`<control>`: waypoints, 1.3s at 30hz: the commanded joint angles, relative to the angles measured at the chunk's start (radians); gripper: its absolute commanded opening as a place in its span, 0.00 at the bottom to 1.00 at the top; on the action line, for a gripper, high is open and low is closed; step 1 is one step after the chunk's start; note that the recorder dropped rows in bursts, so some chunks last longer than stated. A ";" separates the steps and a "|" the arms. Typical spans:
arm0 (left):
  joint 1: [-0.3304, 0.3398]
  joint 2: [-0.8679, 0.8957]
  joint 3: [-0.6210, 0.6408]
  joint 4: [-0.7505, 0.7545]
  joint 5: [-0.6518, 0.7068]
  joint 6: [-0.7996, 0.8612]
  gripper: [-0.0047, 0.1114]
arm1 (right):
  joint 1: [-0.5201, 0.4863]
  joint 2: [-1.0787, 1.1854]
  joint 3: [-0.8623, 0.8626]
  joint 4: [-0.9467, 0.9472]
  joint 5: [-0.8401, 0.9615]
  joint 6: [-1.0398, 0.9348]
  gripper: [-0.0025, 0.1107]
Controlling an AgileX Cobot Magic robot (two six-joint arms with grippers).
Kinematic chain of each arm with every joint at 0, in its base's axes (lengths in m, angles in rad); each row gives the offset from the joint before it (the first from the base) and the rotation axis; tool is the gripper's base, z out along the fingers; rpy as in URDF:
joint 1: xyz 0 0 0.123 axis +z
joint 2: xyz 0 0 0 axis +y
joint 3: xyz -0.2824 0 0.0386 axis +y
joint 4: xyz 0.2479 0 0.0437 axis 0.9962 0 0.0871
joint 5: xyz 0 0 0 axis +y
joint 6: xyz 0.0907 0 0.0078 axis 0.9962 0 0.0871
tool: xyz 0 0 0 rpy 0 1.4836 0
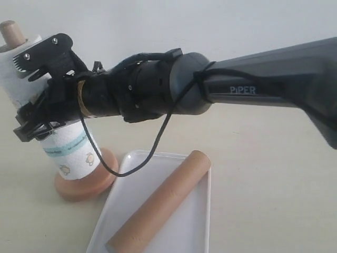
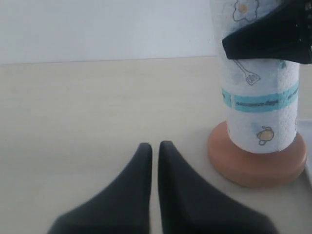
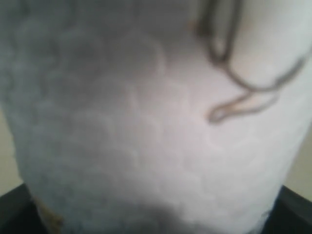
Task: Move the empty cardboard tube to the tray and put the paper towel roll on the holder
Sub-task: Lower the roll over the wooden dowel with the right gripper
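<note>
The paper towel roll (image 1: 73, 147) is thick, white and softly embossed, with small cartoon prints and a teal band around it (image 2: 258, 97); it stands threaded over the holder (image 1: 100, 182), its lower end on the round light-brown wooden disc and the dowel's rounded tip poking out above; the right gripper (image 1: 34, 92) has its black fingers closed against opposite sides of the roll (its wrist camera sees little but blurred quilted paper (image 3: 146, 122)); the left gripper (image 2: 155, 146) hangs low over the pale matte table (image 1: 263, 174) near the holder's base, its smooth tapered fingers all but together and holding nothing; the empty cardboard tube (image 1: 163, 203), plain brown and hollow, lies slantwise in the glossy white tray (image 1: 200, 221) just beside the holder.
</note>
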 commanded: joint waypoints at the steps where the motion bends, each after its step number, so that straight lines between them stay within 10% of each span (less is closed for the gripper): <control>1: 0.003 -0.001 0.003 -0.006 -0.004 -0.006 0.08 | 0.000 0.010 -0.005 0.488 -0.142 -0.466 0.02; 39: 0.003 -0.001 0.003 -0.006 -0.004 -0.006 0.08 | 0.000 0.014 0.065 0.600 -0.120 -0.566 0.02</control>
